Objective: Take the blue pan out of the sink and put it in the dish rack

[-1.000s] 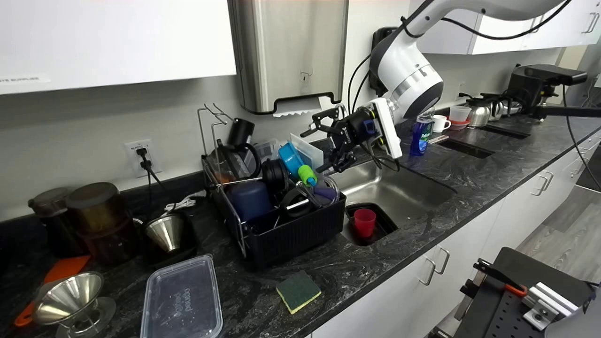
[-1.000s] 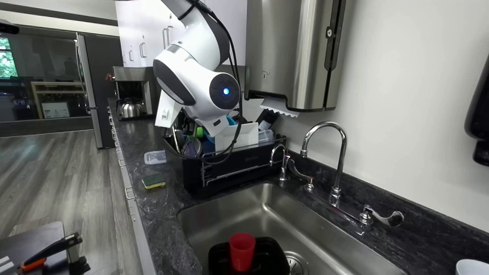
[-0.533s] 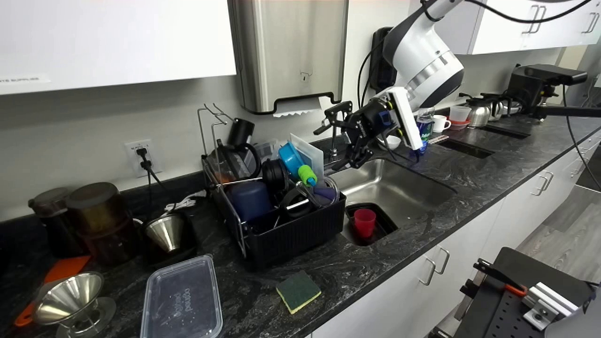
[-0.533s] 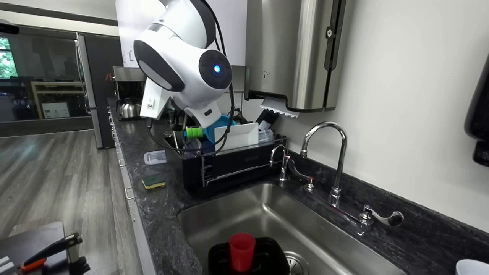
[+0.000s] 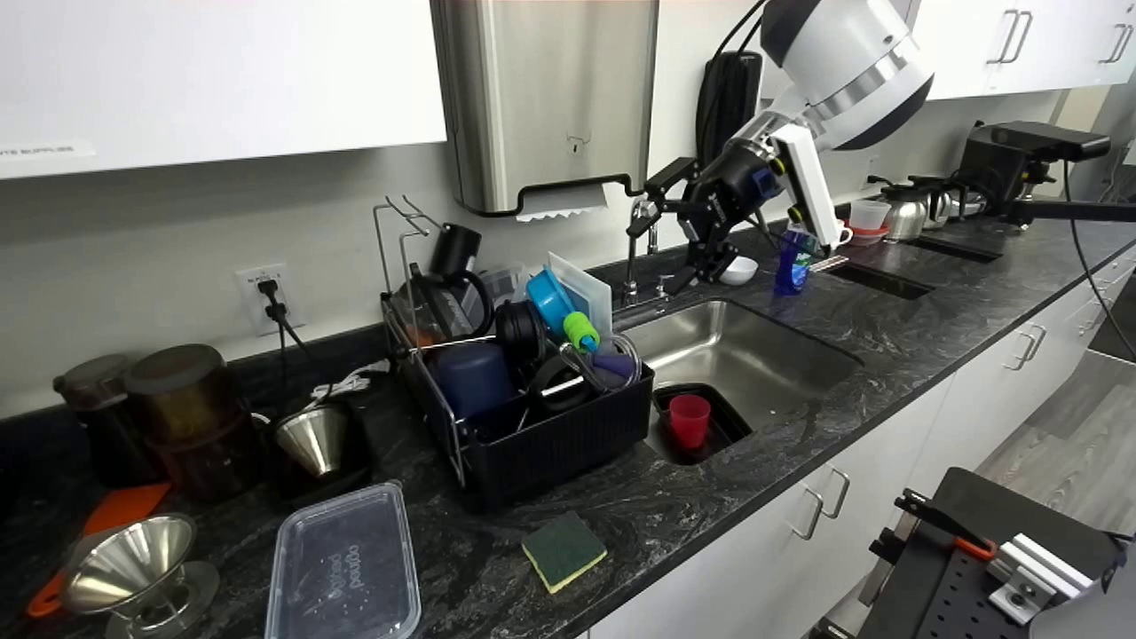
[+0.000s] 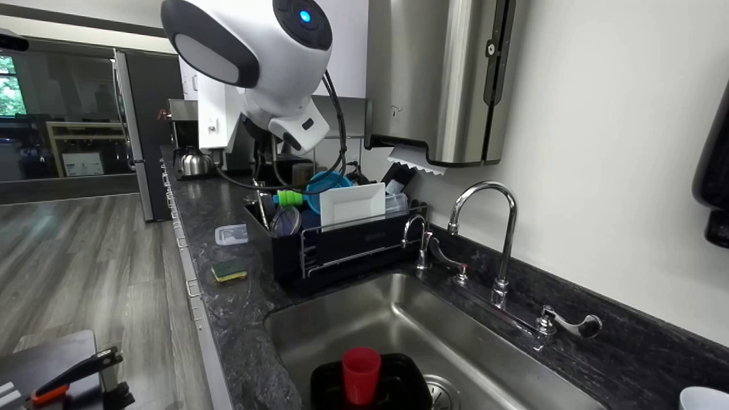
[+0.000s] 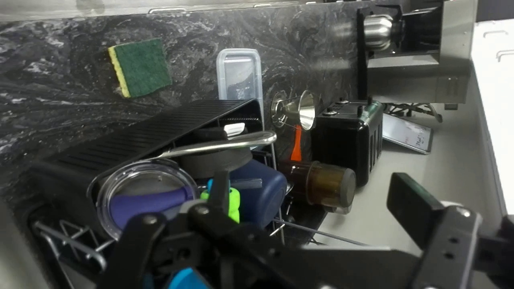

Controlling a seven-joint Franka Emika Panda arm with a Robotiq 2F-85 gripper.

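The light blue pan stands tilted in the black dish rack, among other dishes and leaning near a white plate. It also shows in an exterior view, behind the plate. In the wrist view only a blue corner shows at the bottom, behind the finger linkage. My gripper is open and empty, in the air to the right of the rack and above the sink's back edge. In the wrist view the gripper's fingers stand wide apart with nothing between them.
A red cup sits in a black tray in the sink. Faucets rise behind it. A steel towel dispenser hangs above the rack. A sponge and a plastic lid lie on the counter.
My open gripper and arm have moved away from the rack, rightward and slightly upward in an exterior view. The blue pan and the other dishes have stayed in place.
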